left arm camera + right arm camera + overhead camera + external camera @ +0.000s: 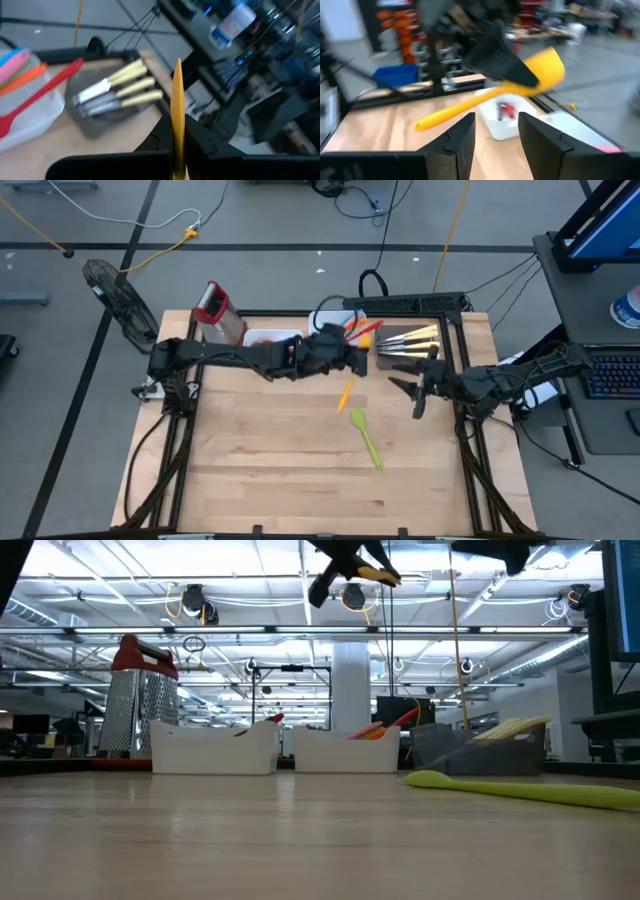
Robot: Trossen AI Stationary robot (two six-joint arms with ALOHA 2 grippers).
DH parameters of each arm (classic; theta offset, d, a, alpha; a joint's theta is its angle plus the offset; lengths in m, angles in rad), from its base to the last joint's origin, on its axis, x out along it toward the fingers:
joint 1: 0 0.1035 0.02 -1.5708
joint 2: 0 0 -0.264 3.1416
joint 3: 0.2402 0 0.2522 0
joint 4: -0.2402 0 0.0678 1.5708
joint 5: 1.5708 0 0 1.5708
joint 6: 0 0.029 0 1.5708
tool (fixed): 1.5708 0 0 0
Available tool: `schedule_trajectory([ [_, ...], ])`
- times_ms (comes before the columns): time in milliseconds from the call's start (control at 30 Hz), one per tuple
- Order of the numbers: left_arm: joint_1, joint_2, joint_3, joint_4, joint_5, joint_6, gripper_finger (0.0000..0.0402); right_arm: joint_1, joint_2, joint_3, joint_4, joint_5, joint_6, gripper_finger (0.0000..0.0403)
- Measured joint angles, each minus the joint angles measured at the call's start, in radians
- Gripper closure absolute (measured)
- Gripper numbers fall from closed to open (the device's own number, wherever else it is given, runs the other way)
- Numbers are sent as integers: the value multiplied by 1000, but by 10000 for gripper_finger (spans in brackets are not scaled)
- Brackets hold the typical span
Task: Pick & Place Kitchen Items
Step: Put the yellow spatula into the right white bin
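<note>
Steel knives [410, 342] on dark tray [392, 367]

Yellow spatula [490, 100] aloft, green spatula [366, 436] flat

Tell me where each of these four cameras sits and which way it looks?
High view: above the table, looking straight down on both arms, the left gripper and right gripper.
Low view: at tabletop height, looking level past the green spatula to the room; arms enter from above.
Left wrist view: on the left arm, facing the knives; its closed jaws grip the yellow spatula.
Right wrist view: on the right arm, open jaws in front.
Shared: both wrist views show the yellow spatula.
</note>
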Motion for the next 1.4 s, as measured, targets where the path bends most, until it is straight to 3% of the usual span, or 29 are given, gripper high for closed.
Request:
schedule_trajectory([
  [167, 58, 1, 0, 190, 88, 67, 393, -70, 18, 0, 0, 16, 160, 261],
  [400, 116, 0, 0, 382, 160, 163, 393, -210, 82, -1, 70, -116, 232, 251],
  [633, 142, 1, 0, 427, 224, 211, 393, -382, 165, -1, 257, -355, 322, 216],
  [767, 154, -1, 0, 441, 249, 231, 393, -472, 206, -1, 352, -544, 389, 199],
  [1000, 186, 0, 0, 436, 288, 227, 393, -555, 260, 0, 457, -659, 429, 178],
  [1133, 199, 0, 0, 458, 313, 226, 393, -589, 293, 0, 481, -661, 438, 174],
  [1400, 192, 2, 0, 462, 266, 228, 393, -631, 396, 0, 654, -739, 452, 205],
])
